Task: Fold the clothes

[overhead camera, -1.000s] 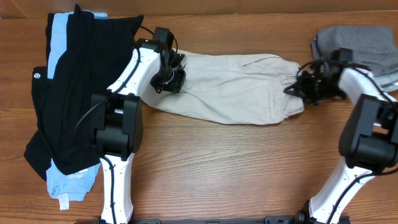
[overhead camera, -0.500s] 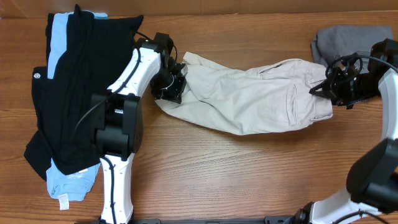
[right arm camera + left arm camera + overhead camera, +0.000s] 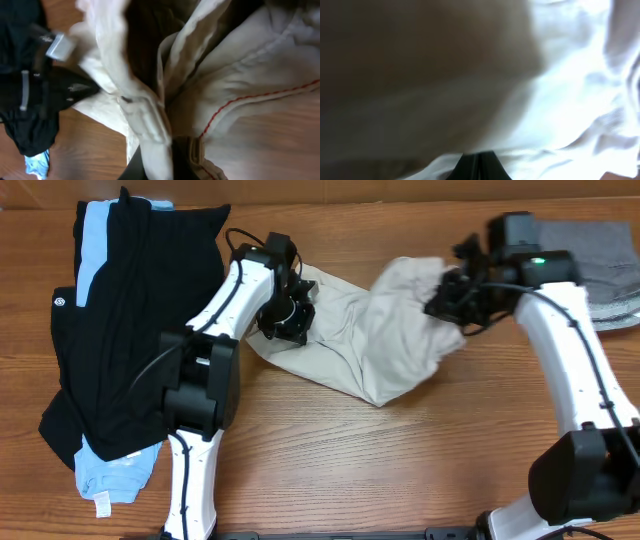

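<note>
The beige khaki shorts lie bunched in the middle of the table, the right end lifted and carried over towards the left. My right gripper is shut on that right end, and the cloth runs between its jaws. My left gripper is shut on the left end of the shorts; in its wrist view pale cloth fills the frame above closed jaws. A pile of black garments with a small white logo and a light-blue one lies at the left.
A folded grey garment lies at the back right corner. Bare wood table runs along the front. The left arm's base stands at the front left, the right arm's base at the front right.
My right gripper has swung from the far right up and leftwards, carrying the shorts' right end over the middle. The left gripper has shifted slightly right, still holding its end.
</note>
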`<state>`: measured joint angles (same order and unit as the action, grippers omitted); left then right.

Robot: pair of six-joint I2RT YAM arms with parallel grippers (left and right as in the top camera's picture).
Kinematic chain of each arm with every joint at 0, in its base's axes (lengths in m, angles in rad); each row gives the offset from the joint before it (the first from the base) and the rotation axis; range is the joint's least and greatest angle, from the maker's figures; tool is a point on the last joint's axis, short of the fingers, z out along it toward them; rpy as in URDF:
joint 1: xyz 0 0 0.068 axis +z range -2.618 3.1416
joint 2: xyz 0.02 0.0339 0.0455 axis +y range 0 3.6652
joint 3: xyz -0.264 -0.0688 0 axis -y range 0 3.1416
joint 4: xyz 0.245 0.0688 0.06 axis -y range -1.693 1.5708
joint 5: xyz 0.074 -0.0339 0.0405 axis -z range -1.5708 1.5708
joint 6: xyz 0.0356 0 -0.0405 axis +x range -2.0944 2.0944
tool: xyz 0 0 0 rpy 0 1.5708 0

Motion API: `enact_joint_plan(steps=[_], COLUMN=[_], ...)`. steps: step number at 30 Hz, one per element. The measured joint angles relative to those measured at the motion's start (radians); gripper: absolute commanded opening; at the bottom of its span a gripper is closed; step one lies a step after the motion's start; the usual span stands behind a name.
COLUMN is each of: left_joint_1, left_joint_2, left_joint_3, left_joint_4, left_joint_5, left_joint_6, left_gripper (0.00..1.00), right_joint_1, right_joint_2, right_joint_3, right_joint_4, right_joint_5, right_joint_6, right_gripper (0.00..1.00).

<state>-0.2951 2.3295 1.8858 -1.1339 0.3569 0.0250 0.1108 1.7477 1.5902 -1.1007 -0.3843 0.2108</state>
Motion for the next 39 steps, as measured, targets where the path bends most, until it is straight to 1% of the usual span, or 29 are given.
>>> enact_joint_plan(steps=[7, 11, 14, 17, 20, 22, 23, 24, 26, 28, 29, 31, 35, 39], left_joint_1=[-0.003, -0.003, 0.000, 0.010, 0.037, 0.059, 0.069, 0.077, 0.094, 0.101, 0.100, 0.097, 0.085, 0.085], left_joint_2=[0.000, 0.000, 0.002, 0.011, 0.021, 0.021, 0.021, 0.021, 0.021, 0.021, 0.021, 0.021, 0.021, 0.021], left_joint_3=[0.000, 0.000, 0.011, 0.075, 0.192, 0.283, 0.325, 0.370, 0.435, 0.467, 0.472, 0.472, 0.453, 0.372], left_joint_4=[0.005, 0.005, -0.024, -0.126, -0.235, -0.302, -0.327, -0.352, -0.381, -0.388, -0.387, -0.385, -0.341, -0.269], left_joint_5=[0.003, 0.003, 0.003, 0.002, 0.002, 0.002, 0.002, 0.001, -0.002, -0.002, -0.001, 0.000, 0.024, 0.097], left_joint_6=[0.000, 0.000, 0.000, 0.000, 0.000, 0.002, 0.003, 0.010, 0.011, 0.011, 0.011, 0.018, 0.056, 0.108], left_gripper=[0.04, 0.04, 0.04, 0.04, 0.05, 0.11, 0.17, 0.20, 0.22, 0.19, 0.15, 0.04, 0.04, 0.04], right_joint_1=[0.185, 0.238, 0.242, 0.222, 0.174, 0.125, 0.099, 0.068, 0.011, -0.039, -0.056, -0.084, -0.129, -0.180], right_joint_2=[0.003, 0.019, 0.022, 0.019, 0.000, -0.029, -0.046, -0.067, -0.103, -0.128, -0.134, -0.136, -0.136, -0.136], right_joint_3=[0.000, 0.000, 0.000, 0.000, 0.000, 0.000, 0.000, 0.000, 0.000, 0.001, 0.001, 0.001, 0.001, 0.001], right_joint_4=[0.110, 0.144, 0.143, 0.117, 0.054, -0.003, -0.033, -0.069, -0.135, -0.192, -0.217, -0.255, -0.291, -0.322], right_joint_5=[0.108, 0.133, 0.139, 0.141, 0.142, 0.142, 0.141, 0.141, 0.138, 0.133, 0.130, 0.127, 0.122, 0.121], right_joint_6=[0.127, 0.171, 0.196, 0.209, 0.212, 0.206, 0.203, 0.195, 0.173, 0.142, 0.129, 0.100, 0.055, 0.006], right_gripper=[0.04, 0.04, 0.04, 0.04, 0.04, 0.04, 0.04, 0.04, 0.04, 0.04, 0.04, 0.04, 0.04, 0.04])
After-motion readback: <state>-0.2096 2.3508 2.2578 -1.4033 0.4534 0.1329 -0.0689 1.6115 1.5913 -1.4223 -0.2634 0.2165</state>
